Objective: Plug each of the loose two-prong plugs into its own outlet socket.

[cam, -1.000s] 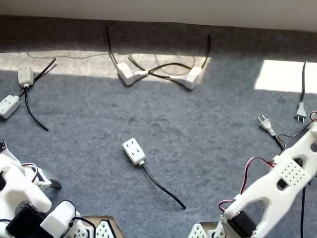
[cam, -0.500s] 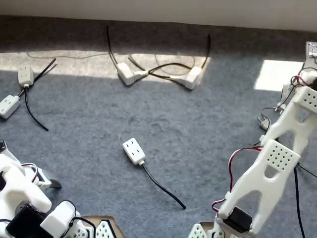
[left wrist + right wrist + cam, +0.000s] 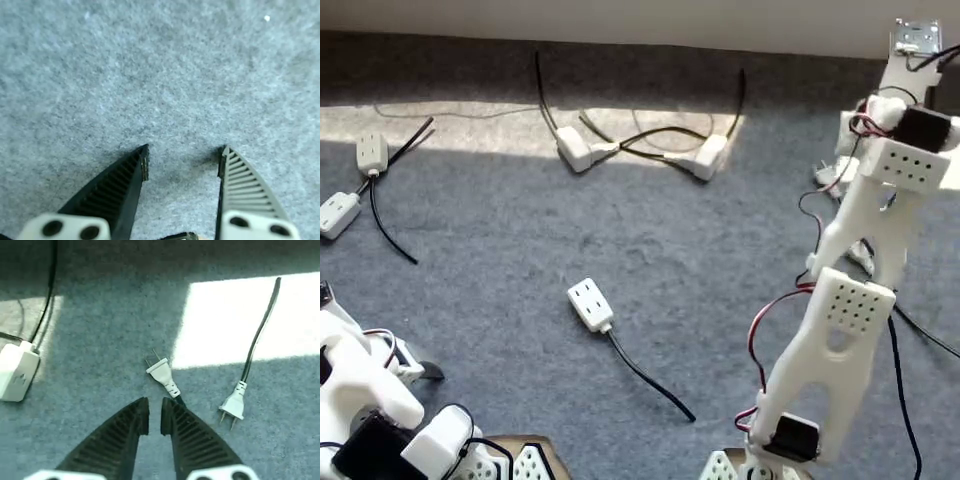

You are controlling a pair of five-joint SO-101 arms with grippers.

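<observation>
Three white two-prong plugs are at the far right: one plug (image 3: pixel 161 371) just ahead of my right gripper (image 3: pixel 154 416), another plug (image 3: pixel 232 404) off to its side on a black cord. The right gripper's fingers are almost together with the black cord of the plug just ahead held between them. The right arm (image 3: pixel 880 200) stretches to the far right. A white outlet socket (image 3: pixel 588 303) lies mid-carpet with a black cord. My left gripper (image 3: pixel 182 162) is open over bare carpet, and the left arm (image 3: pixel 370 420) sits at the near left.
Two more sockets (image 3: pixel 574 150) (image 3: pixel 708 157) with tangled black cords lie at the back centre. Another pair of sockets (image 3: pixel 371 153) (image 3: pixel 337 213) sits at the far left. A bright sunlit patch (image 3: pixel 240 320) crosses the carpet by the plugs.
The right arm has swung up from the near right to the far right, now standing over the plugs and covering them in the high view. The left arm has not moved.
</observation>
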